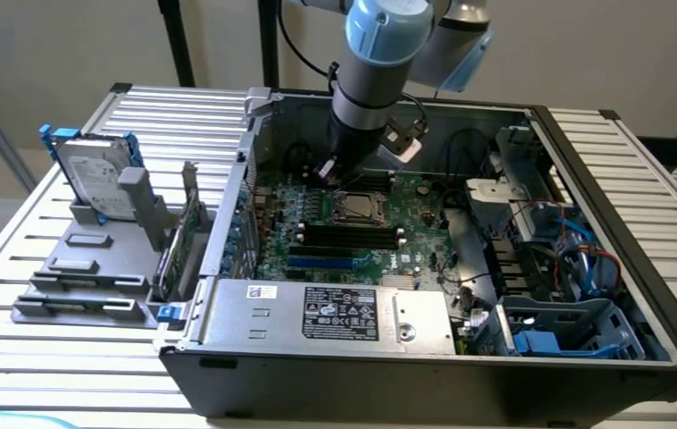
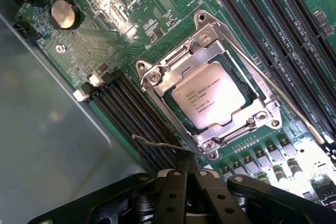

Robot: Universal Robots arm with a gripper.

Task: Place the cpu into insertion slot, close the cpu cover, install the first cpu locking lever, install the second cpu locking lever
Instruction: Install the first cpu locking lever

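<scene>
Though pale square cpu [image 2: 209, 100] sits in dark silver-rimmed insertion slot [image 2: 237, 73], silver frame cpu cover [image 2: 173, 72] lowered, both wire levers [image 2: 163, 144] look unlatched. My gripper [image 2: 189, 174]: pressed together, beside one.

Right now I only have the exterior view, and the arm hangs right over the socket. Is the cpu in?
Observer: Yes. The cpu lies flat in the insertion slot, printed face up.
Operator: And the cpu cover?
Observer: The cpu cover is down, framing the cpu through its window.
Operator: What about the levers?
Observer: One wire lever lies along the cover's side, and a second lever juts out at a corner. I cannot tell whether either is hooked.
</scene>
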